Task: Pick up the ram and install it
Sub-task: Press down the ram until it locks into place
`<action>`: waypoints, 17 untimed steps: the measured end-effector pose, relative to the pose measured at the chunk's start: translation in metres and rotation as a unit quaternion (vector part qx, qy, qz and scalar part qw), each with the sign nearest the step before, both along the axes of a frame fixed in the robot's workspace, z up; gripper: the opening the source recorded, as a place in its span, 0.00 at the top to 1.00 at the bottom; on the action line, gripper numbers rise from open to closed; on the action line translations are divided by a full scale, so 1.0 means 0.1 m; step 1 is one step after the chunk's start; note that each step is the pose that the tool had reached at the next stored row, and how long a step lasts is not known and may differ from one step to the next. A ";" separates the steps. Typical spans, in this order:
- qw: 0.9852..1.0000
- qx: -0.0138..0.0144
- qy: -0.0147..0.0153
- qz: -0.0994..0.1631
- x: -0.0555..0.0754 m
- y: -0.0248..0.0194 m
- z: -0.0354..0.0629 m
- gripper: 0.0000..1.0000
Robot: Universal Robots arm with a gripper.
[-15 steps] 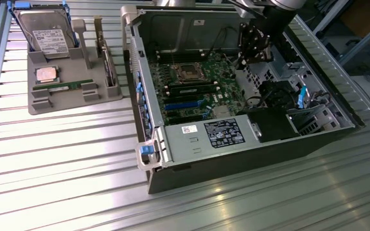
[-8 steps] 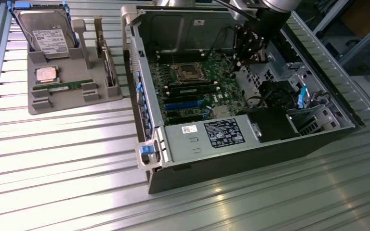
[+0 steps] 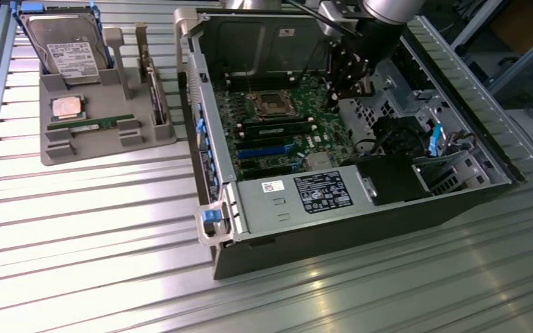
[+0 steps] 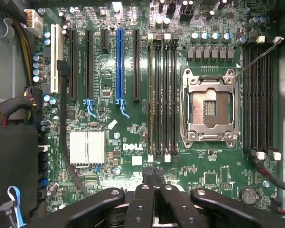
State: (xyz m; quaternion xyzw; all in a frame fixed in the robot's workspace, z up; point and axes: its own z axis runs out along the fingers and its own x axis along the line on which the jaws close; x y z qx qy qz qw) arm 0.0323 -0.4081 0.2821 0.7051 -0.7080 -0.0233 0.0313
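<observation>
One ram stick [image 3: 86,125], green with a white label, stands on its long edge in the grey tray [image 3: 58,154] at the exterior view's left. A second ram stick [image 3: 279,129] stands in a memory slot beside the open processor socket [image 3: 272,103]; the wrist view shows it edge-on as ram stick [image 4: 153,95]. My gripper [image 3: 343,84] hangs inside the open computer case [image 3: 341,229], above the motherboard [image 4: 109,109] and to the exterior view's right of the socket. In the wrist view the gripper [image 4: 154,172] is shut, its black fingers [image 4: 147,190] pressed together with nothing between them.
The tray also carries a hard drive [image 3: 67,52], a square silver processor chip [image 3: 66,107] and an upright expansion card [image 3: 155,90]. Inside the case sit a power supply [image 3: 308,198], cables and a drive cage [image 3: 433,146]. A ribbed metal table [image 3: 109,263] lies all around.
</observation>
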 end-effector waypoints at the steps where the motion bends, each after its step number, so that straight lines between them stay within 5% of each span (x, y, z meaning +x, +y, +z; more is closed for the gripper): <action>1: 1.000 0.000 0.000 0.000 -0.01 0.000 -0.023 0.90; 4: 1.000 0.000 0.000 0.000 -0.03 0.012 -0.138 0.90; 17: 1.000 0.000 0.000 0.000 -0.14 0.036 -0.370 0.90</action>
